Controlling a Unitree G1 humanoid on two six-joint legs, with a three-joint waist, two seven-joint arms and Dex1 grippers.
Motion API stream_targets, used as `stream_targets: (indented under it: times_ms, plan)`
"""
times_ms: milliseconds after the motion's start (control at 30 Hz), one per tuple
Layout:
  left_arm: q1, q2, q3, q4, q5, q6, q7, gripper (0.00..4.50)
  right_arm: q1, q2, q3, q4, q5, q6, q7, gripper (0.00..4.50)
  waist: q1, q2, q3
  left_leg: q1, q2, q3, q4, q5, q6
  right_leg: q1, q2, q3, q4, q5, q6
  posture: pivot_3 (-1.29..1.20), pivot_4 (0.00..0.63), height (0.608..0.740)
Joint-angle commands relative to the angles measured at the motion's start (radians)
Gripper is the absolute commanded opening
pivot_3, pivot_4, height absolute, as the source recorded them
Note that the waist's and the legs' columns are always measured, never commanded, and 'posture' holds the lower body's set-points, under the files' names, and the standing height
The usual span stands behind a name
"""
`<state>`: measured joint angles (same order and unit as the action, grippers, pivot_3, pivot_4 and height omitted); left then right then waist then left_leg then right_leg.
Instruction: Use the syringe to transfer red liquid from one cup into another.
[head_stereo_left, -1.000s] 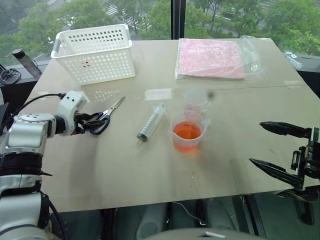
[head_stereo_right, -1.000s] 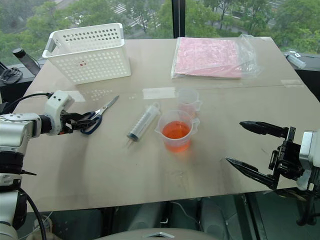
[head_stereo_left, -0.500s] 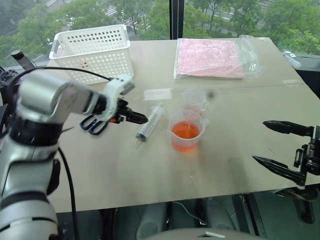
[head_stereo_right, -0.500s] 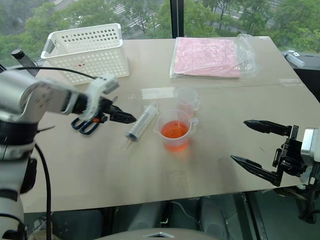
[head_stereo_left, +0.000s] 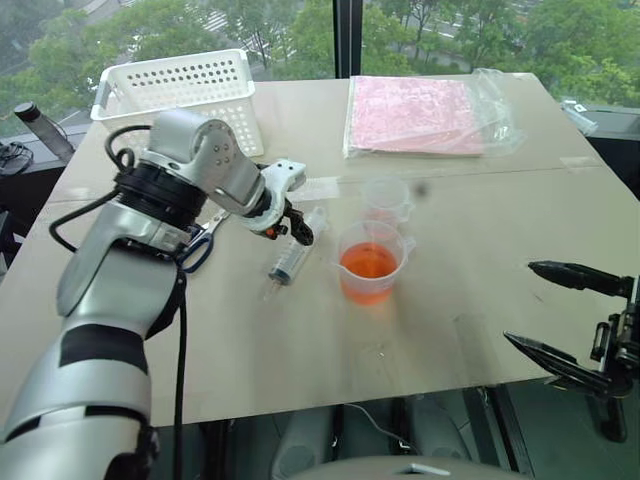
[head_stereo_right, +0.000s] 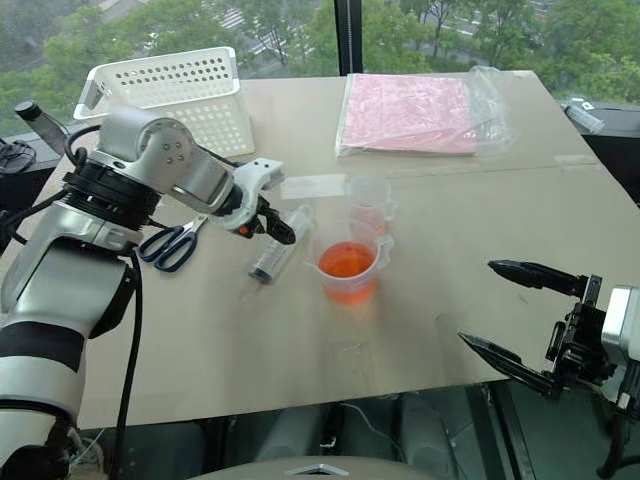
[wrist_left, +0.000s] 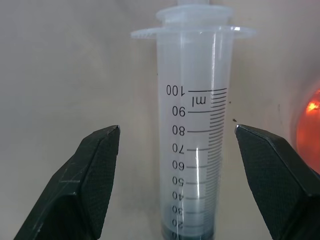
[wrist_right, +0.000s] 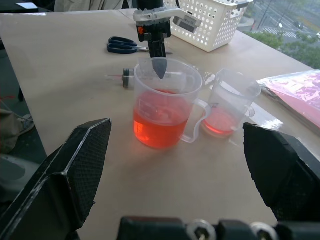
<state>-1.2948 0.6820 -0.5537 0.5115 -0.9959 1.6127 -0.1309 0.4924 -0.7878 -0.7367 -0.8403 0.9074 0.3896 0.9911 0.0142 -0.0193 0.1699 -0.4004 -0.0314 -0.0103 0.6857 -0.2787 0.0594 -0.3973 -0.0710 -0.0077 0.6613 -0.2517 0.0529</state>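
The syringe (head_stereo_left: 292, 254) lies flat, tip toward the robot, plunger end away, between the left hand's (head_stereo_left: 298, 232) parted fingers.

— Syringe (wrist_left: 192, 150)? Clear, smooth plastic, faintly frosted, black printed graduations, dark rubbery seal low in the barrel.
— And either side of it?
— Matt black fingers (wrist_left: 87, 187) of the left gripper (head_stereo_left: 300, 232), finely cross-hatched, rough-looking.
— Beneath?
— Pale table (head_stereo_left: 300, 350), smooth, laminate-like, dull sheen.
— Just beyond the barrel?
— Larger cup (wrist_right: 167, 107) and smaller cup (wrist_right: 231, 102), both thin, glossy, see-through plastic; red liquid (wrist_right: 159, 127) translucent, bright.
— Farther off?
— White perforated basket (head_stereo_left: 183, 100), satin plastic. Scissors (head_stereo_right: 170, 243): blue plastic handles, bare metal blades. Pink sheets in a crinkled glossy bag (head_stereo_left: 425, 112).
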Motion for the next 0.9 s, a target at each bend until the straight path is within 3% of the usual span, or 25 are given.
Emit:
stream_targets:
  times_ms: [33,100,200,300,567,800,900]
  plan:
    - [-0.008,-0.047,0.061,0.023,0.026,0.002,0.081,3.73,0.023,0.003,-0.06,-0.04,0.029,-0.011,-0.002,4.5,0.001,0.0,0.0,0.0,0.0,0.0,0.0,0.0,0.0,0.0,0.0,0.0,0.0,0.0,0.0,0.0,0.15,0.74]
    - [0.007,-0.089,0.081,0.031,0.058,0.002,0.094,3.73,0.032,-0.001,-0.086,-0.051,0.053,-0.009,-0.003,4.5,0.002,0.0,0.0,0.0,0.0,0.0,0.0,0.0,0.0,0.0,0.0,0.0,0.0,0.0,0.0,0.0,0.15,0.74]
    - [0.032,-0.124,0.11,0.038,0.114,0.002,0.106,2.43,0.015,-0.017,-0.112,-0.059,0.109,-0.005,-0.027,4.5,0.0,0.0,0.0,0.0,0.0,0.0,0.0,0.0,0.0,0.0,0.0,0.0,0.0,0.0,0.0,0.0,0.15,0.74]
    - [0.05,-0.135,0.139,0.041,0.156,0.002,0.109,1.46,-0.011,-0.048,-0.132,-0.065,0.173,0.01,-0.063,4.5,0.0,0.0,0.0,0.001,0.0,0.001,0.0,0.0,-0.001,0.0,0.0,0.0,0.0,0.0,0.0,0.0,0.15,0.74]
    - [0.083,-0.099,0.221,-0.027,0.149,0.002,0.113,1.41,-0.016,-0.083,-0.138,-0.049,0.187,0.024,-0.059,4.5,0.0,0.0,0.0,0.001,0.0,0.0,0.0,0.001,-0.001,0.0,-0.001,0.0,0.0,0.0,0.0,0.0,0.15,0.74]
    - [0.125,0.083,0.32,-0.217,-0.009,0.002,-0.001,1.41,-0.009,-0.095,-0.167,-0.006,0.173,0.025,-0.011,4.5,0.0,0.0,0.0,0.0,0.0,0.001,-0.001,0.001,-0.002,-0.001,-0.001,0.001,0.0,0.0,0.0,0.0,0.15,0.74]
    - [0.209,0.156,0.463,-0.378,-0.01,-0.014,-0.102,1.41,-0.007,-0.104,-0.186,0.027,0.16,0.025,0.025,4.5,0.002,0.001,0.0,0.0,0.0,0.001,-0.002,0.001,-0.002,-0.001,-0.001,0.001,-0.001,0.0,0.0,0.0,0.15,0.74]
